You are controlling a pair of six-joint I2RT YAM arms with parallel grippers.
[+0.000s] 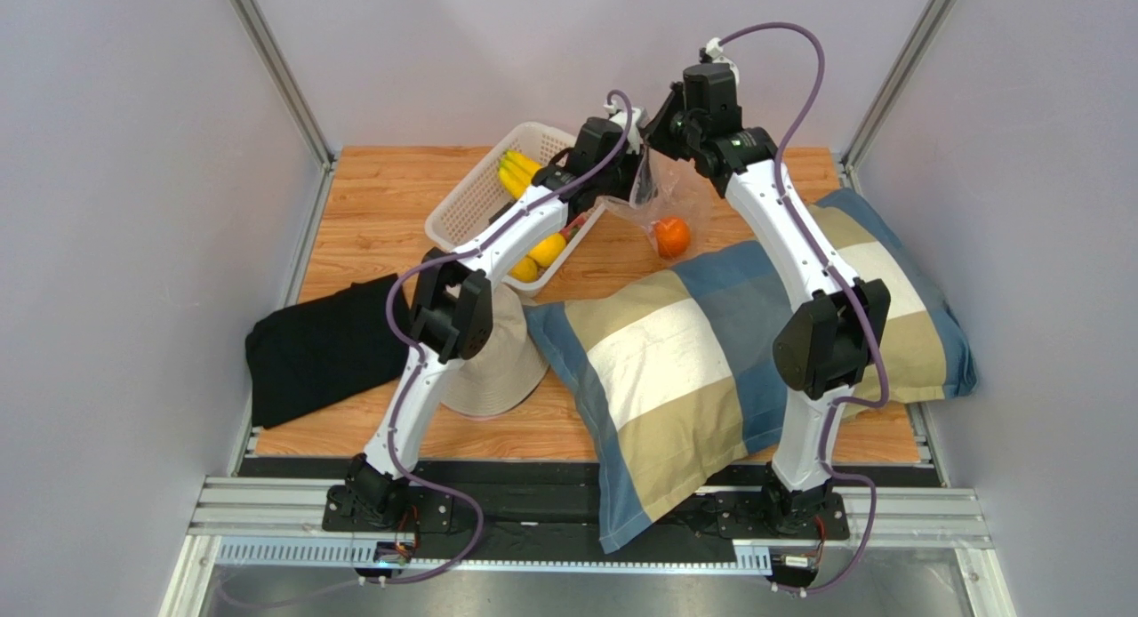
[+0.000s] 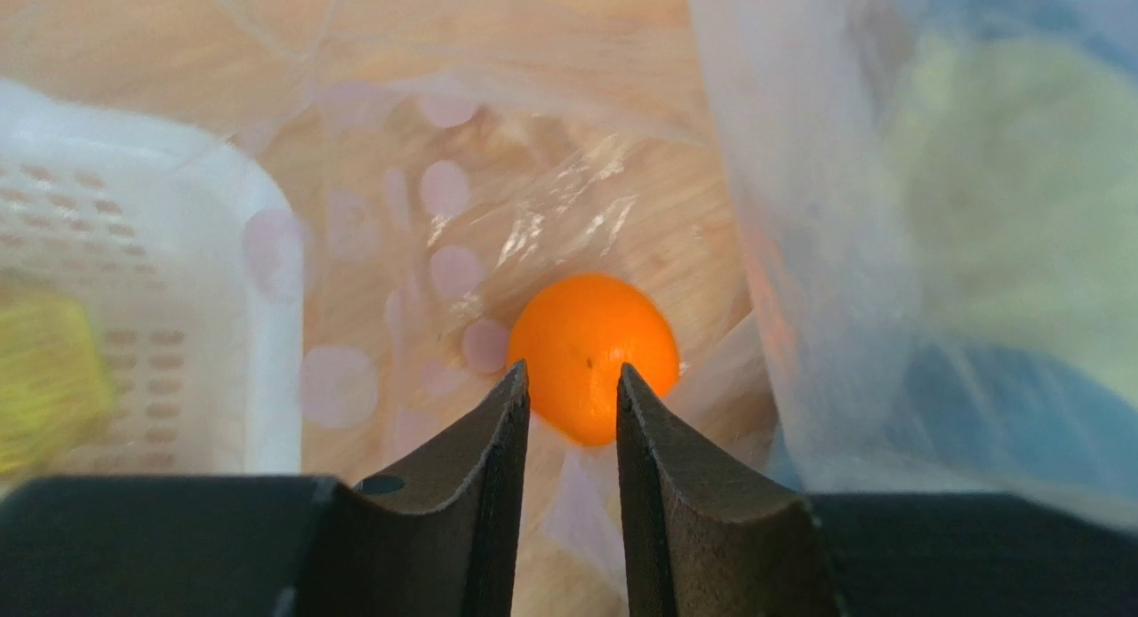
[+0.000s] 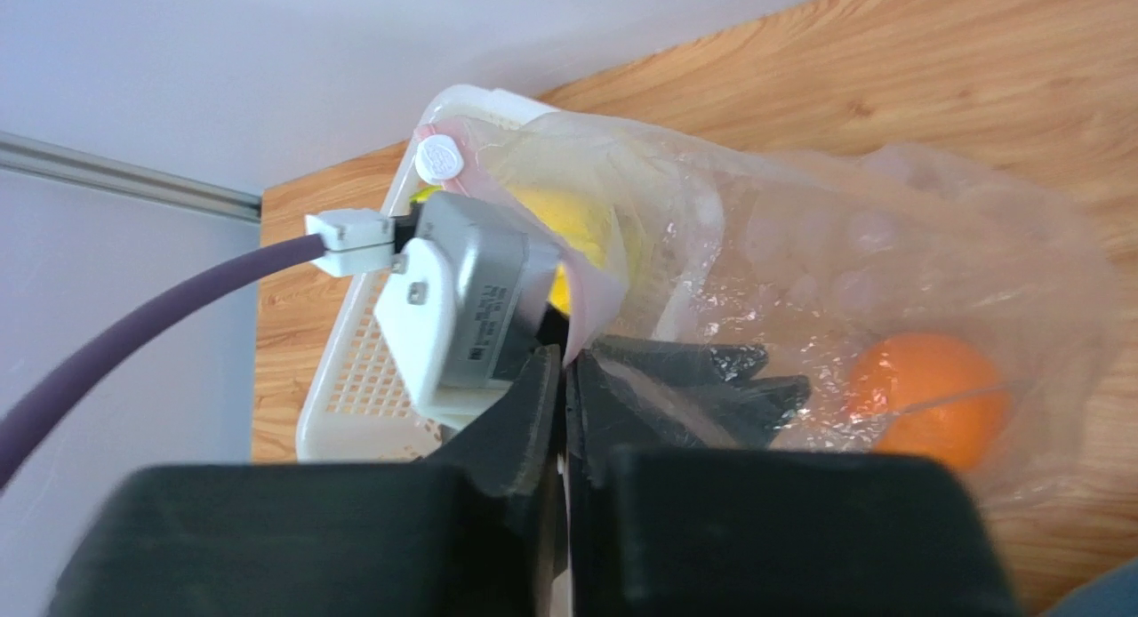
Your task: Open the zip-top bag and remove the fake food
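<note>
The clear zip-top bag (image 1: 664, 193) hangs upright at the back of the table, and my right gripper (image 3: 562, 364) is shut on its pink top edge. One piece of fake food, an orange (image 2: 592, 350), lies at the bottom of the bag (image 2: 561, 204). My left gripper (image 2: 573, 384) reaches down into the bag's mouth. It is open, its tips a little above the orange with nothing between them. In the right wrist view the left fingers (image 3: 728, 377) show through the plastic beside the orange (image 3: 931, 393). A yellow banana bunch (image 1: 514, 173) and two yellow round fruits (image 1: 545, 250) lie in the basket.
The white mesh basket (image 1: 468, 204) stands just left of the bag, close to the left arm. A blue and tan pillow (image 1: 695, 364) covers the right half of the table. A beige hat (image 1: 497, 370) and a black cloth (image 1: 321, 350) lie at the left front.
</note>
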